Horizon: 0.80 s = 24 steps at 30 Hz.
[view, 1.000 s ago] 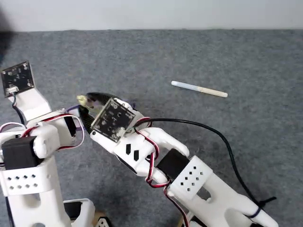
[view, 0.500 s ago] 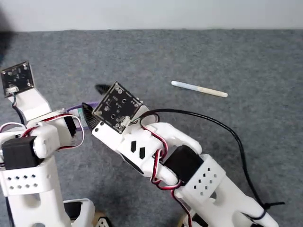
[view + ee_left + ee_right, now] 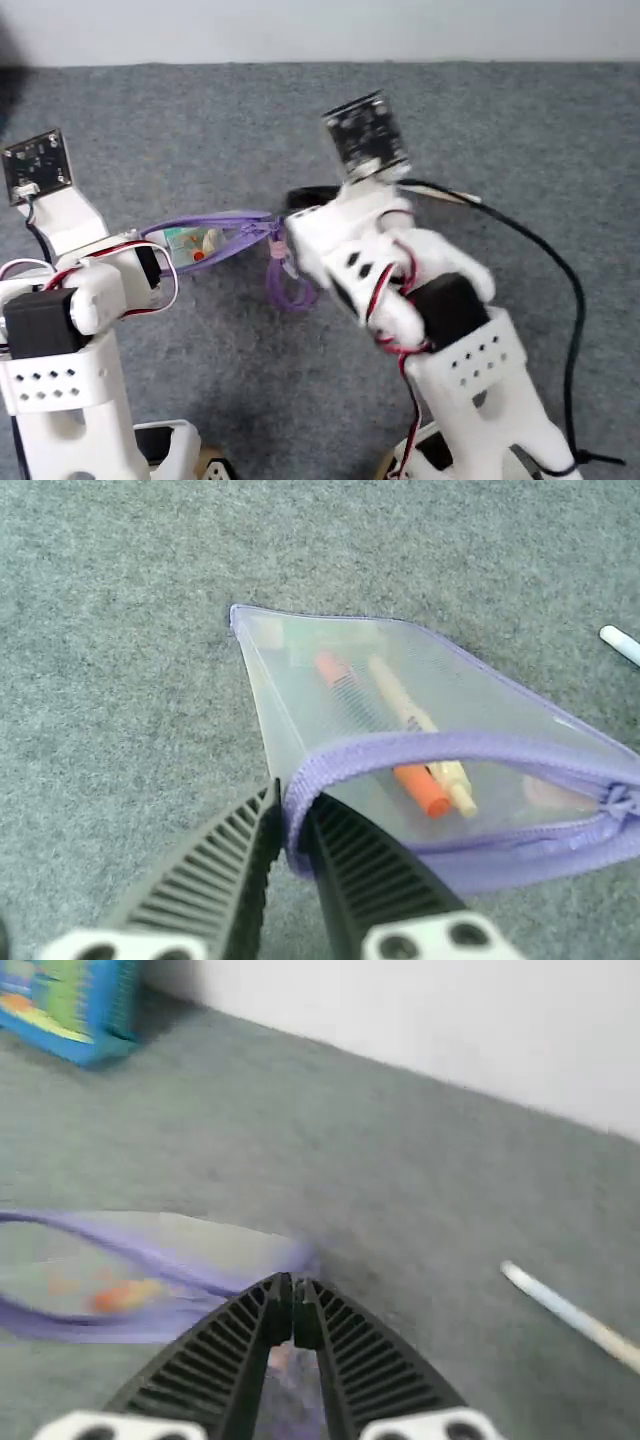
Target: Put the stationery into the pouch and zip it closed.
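On the carpet point(image 3: 500, 120), pouch point(image 3: 215, 240) now stretched, right arm point(image 3: 400, 280) shifted

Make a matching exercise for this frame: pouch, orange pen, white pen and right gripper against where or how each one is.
Things:
1 pouch
2 orange pen
3 white pen
4 right gripper

States:
A loose on the carpet
B inside the pouch
C shut, at the pouch's end
D edge pinched by the left gripper

Pairs: 1-D, 2-B, 3-A, 4-C
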Tool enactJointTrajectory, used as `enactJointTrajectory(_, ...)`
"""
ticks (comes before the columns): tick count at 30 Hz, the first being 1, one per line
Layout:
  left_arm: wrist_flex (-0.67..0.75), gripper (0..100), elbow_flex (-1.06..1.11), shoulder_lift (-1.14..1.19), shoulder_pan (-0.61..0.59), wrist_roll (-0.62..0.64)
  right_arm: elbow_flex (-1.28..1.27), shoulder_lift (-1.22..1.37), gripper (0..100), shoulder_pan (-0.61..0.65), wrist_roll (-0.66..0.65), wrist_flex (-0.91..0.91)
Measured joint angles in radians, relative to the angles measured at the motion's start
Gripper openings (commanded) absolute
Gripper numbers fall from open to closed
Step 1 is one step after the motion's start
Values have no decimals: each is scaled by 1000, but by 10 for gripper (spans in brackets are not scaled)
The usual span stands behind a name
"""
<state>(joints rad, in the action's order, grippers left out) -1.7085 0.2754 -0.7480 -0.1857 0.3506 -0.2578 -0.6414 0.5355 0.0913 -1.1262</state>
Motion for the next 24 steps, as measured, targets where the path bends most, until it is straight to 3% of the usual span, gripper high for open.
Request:
enactJointTrajectory(8,0,13,0,0,0,0,48,241,13,-247,-150,-126)
enactJointTrajectory(11,0,13,0,0,0,0,140,376,100,-313,-216,-132)
enactJointTrajectory(16,0,13,0,0,0,0,315,644,266,-373,-341,-181)
enactJointTrajectory(24,0,13,0,0,0,0,618,1054,268,-388,-499,-199)
